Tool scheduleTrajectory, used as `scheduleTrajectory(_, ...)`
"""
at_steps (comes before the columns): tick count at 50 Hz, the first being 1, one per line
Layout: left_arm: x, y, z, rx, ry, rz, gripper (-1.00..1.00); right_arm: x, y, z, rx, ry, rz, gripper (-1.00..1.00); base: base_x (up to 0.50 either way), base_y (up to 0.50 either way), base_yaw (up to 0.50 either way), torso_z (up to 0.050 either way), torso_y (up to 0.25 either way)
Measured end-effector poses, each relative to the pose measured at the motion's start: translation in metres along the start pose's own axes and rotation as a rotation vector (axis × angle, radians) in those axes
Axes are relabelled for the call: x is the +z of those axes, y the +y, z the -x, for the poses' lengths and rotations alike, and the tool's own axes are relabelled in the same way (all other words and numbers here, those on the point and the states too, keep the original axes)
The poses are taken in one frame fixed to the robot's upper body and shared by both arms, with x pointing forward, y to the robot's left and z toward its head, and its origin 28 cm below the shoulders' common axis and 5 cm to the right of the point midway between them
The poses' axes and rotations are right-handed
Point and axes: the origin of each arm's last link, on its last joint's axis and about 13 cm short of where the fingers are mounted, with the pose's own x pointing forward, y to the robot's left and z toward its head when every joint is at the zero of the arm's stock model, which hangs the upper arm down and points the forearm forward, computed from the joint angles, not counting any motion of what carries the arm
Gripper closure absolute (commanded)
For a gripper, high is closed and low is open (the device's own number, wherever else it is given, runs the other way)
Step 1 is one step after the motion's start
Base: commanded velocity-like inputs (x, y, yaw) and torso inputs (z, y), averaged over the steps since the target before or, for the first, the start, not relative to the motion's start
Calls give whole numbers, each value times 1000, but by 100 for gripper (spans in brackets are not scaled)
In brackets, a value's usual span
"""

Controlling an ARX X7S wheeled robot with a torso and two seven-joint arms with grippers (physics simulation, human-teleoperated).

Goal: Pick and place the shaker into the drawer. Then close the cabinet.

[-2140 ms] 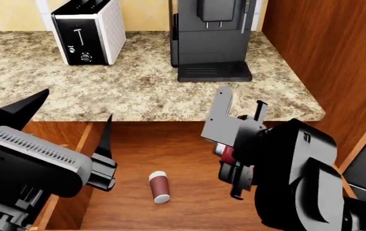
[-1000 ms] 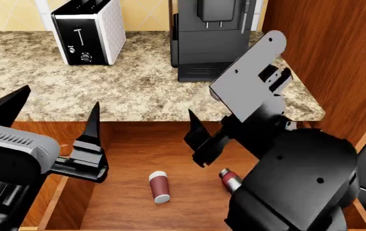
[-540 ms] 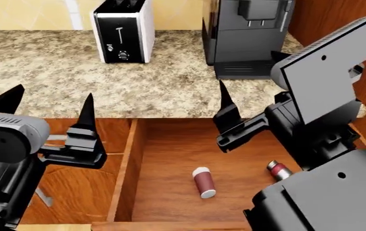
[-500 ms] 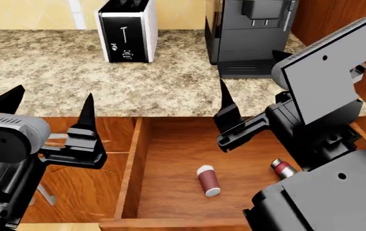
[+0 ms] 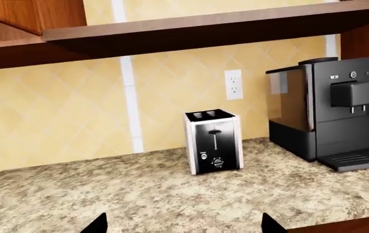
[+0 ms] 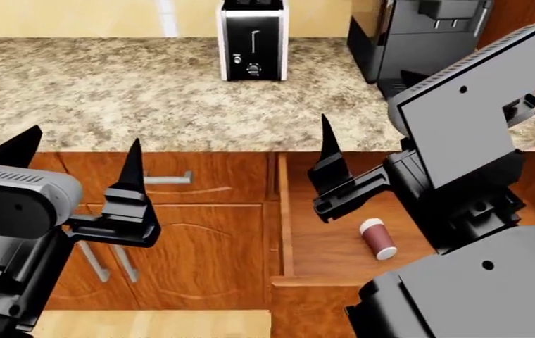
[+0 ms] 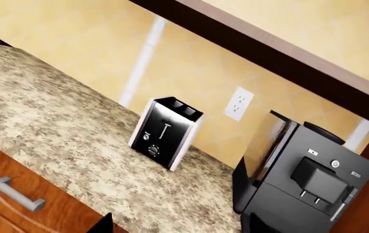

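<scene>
One shaker lies on its side on the wood floor of the open drawer, its pale cap pointing toward the back and its dark red body toward the drawer front. We see it only in the head view, just beside the dark bulk of our right arm, which covers the drawer's right part.

The drawer stands pulled out of the cabinet, whose glossy reddish-brown fronts carry silver bar handles.

Our left gripper hangs in front of the cabinet, left of the drawer, its two pointed fingers spread wide with nothing between them. The left wrist view agrees: two dark fingertips sit far apart at the frame edge, only worktop between them.

Our right gripper is raised above the drawer's back edge. In the head view only one of its fingers is plain to see, but the right wrist view shows two tips well apart and empty.

On the speckled worktop stand a toaster and, to its right, a black coffee machine, well apart from the shaker.
</scene>
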Motion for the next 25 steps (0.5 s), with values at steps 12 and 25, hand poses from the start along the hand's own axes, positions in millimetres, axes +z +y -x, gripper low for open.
scheduleTrajectory(12, -1, -1, -1, -1, -1, -4, -100, 0, 1, 0, -5, 5, 6, -100, -147, 500, 0, 0, 0)
scheduleTrajectory(25, -3, -2, -1, -3, 1, -7, -100, -2, 2, 2, -10, 10, 2, -100, -145, 500, 0, 0, 0)
